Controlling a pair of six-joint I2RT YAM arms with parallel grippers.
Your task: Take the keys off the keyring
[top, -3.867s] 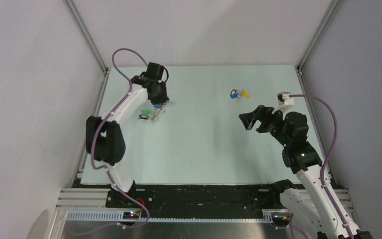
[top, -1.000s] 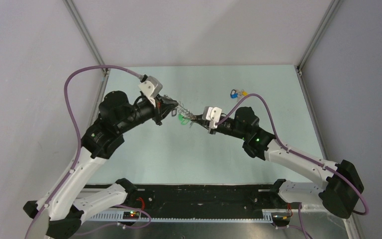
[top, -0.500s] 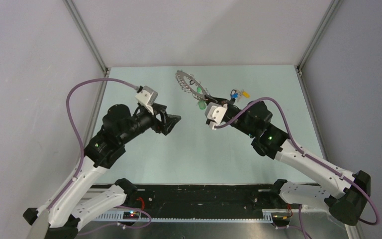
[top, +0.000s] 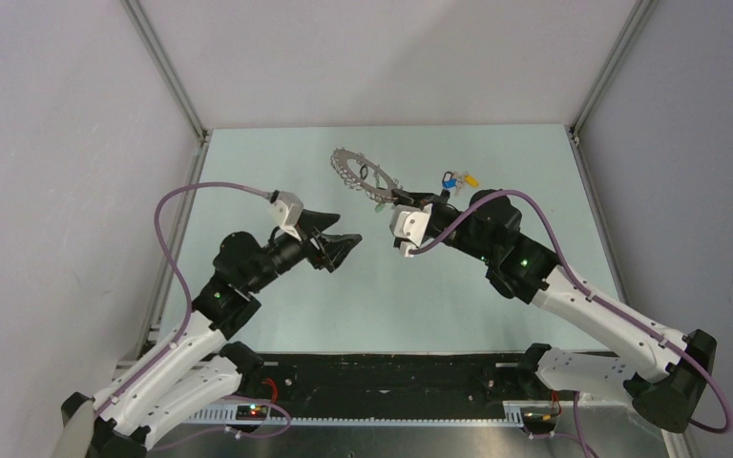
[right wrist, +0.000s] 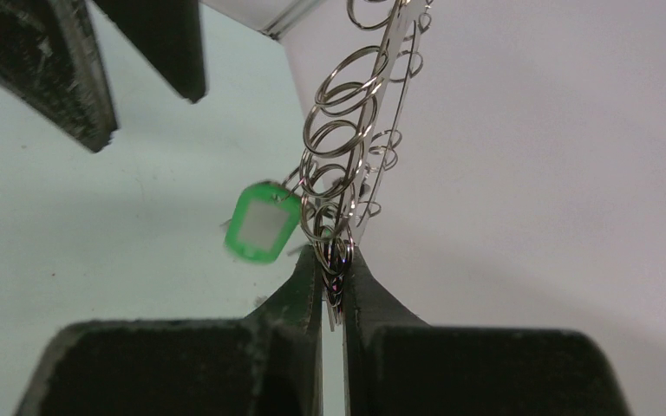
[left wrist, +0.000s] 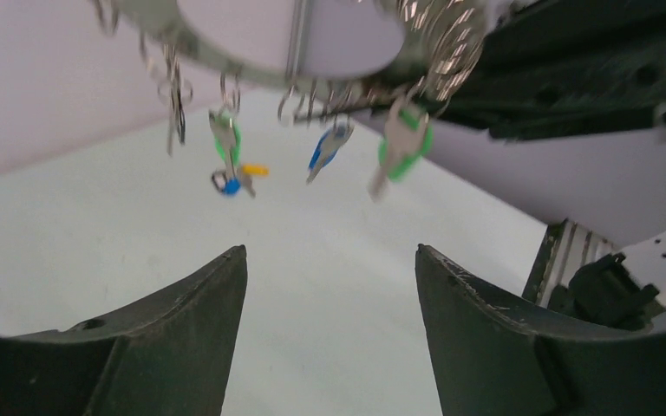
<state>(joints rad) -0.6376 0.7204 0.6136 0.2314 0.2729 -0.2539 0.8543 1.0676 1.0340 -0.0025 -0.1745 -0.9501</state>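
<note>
The keyring (top: 353, 168), a large toothed grey metal ring, hangs in the air over the back middle of the table. My right gripper (top: 397, 201) is shut on its lower rim. In the right wrist view the jaws (right wrist: 334, 256) pinch the ring's edge (right wrist: 392, 68) and a bundle of small split rings, with a green key head (right wrist: 263, 223) dangling beside them. My left gripper (top: 346, 244) is open and empty, below and left of the ring. Its wrist view shows the keys hanging from the ring (left wrist: 160, 22) above the fingers: green (left wrist: 404, 146), blue (left wrist: 328, 149) and another green (left wrist: 225, 137).
A small bunch of blue- and yellow-headed keys (top: 459, 178) lies on the pale green table (top: 286, 296) at the back right, just behind my right arm. Grey walls and metal frame posts close in the back and both sides.
My left gripper has opened, let go of the keyring and drawn back toward the near side. My right gripper has taken hold of the ring.
</note>
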